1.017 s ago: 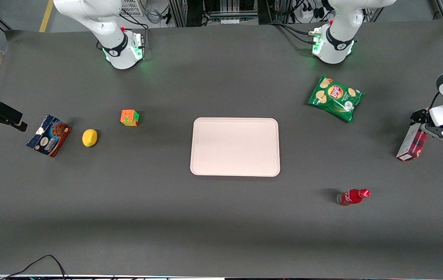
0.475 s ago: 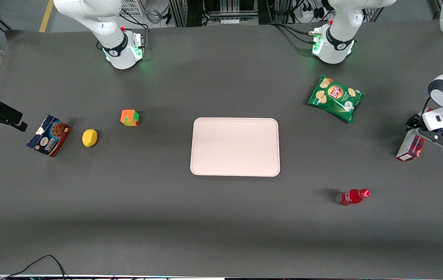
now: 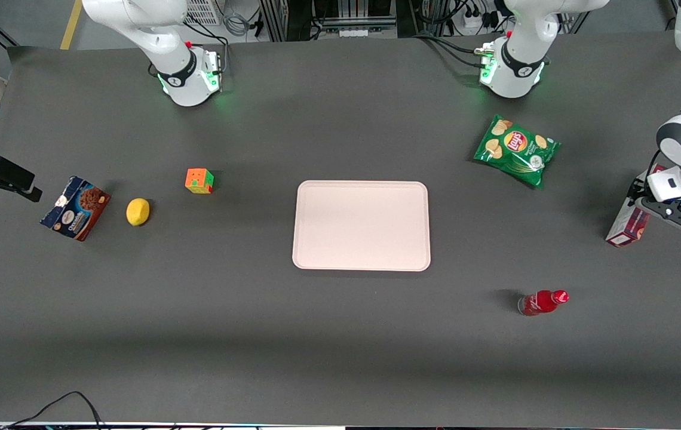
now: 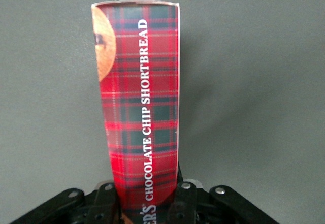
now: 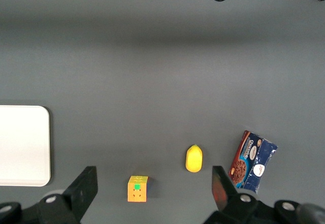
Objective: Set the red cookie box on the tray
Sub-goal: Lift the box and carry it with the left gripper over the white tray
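Note:
The red cookie box (image 3: 627, 223), red plaid with white lettering, stands tilted at the working arm's end of the table. Its lower end is at or just above the table surface. My gripper (image 3: 645, 200) is shut on the box's upper end. In the left wrist view the red cookie box (image 4: 139, 92) runs out from between the black fingers (image 4: 185, 203), which press on both of its sides. The tray (image 3: 361, 226), pale cream-pink with rounded corners, lies flat at the table's middle with nothing on it, well apart from the box.
A green chip bag (image 3: 517, 150) lies off to the tray side of the box. A red bottle (image 3: 542, 302) lies nearer the front camera than the tray. A colour cube (image 3: 199, 180), a lemon (image 3: 137, 211) and a dark blue cookie box (image 3: 76, 207) lie toward the parked arm's end.
My gripper has come down a little and closed on the red cookie box, and the box has barely moved. Nothing else has moved.

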Motion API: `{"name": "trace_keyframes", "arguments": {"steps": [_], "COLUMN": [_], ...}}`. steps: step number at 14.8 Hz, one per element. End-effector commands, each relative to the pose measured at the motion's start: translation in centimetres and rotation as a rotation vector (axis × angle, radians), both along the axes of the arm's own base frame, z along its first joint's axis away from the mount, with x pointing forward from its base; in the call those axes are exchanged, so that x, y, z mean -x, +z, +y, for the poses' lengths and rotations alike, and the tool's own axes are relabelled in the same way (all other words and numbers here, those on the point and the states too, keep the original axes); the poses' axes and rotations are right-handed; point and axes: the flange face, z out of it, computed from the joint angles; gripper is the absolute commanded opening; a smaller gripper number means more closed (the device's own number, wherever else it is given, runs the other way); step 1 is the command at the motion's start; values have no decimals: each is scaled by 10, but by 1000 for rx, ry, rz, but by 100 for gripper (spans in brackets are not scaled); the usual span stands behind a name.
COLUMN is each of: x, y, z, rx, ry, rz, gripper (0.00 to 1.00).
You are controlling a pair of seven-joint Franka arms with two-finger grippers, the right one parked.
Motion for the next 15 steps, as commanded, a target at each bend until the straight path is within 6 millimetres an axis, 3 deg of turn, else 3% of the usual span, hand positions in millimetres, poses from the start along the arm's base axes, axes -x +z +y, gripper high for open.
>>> {"name": "trace_keyframes", "arguments": {"steps": [1,5,10,12,15], "x": [-5,-28,-71,-86,-107], "y": [8,43,120,155,211], "z": [-4,-16,-58,-83,-149], "rx": [9,46,97,119,73], "ry": [0,-8,5,32,110], "rz": [-14,-20,-29,-1,41], "gripper": [18,17,17,17,18]}}
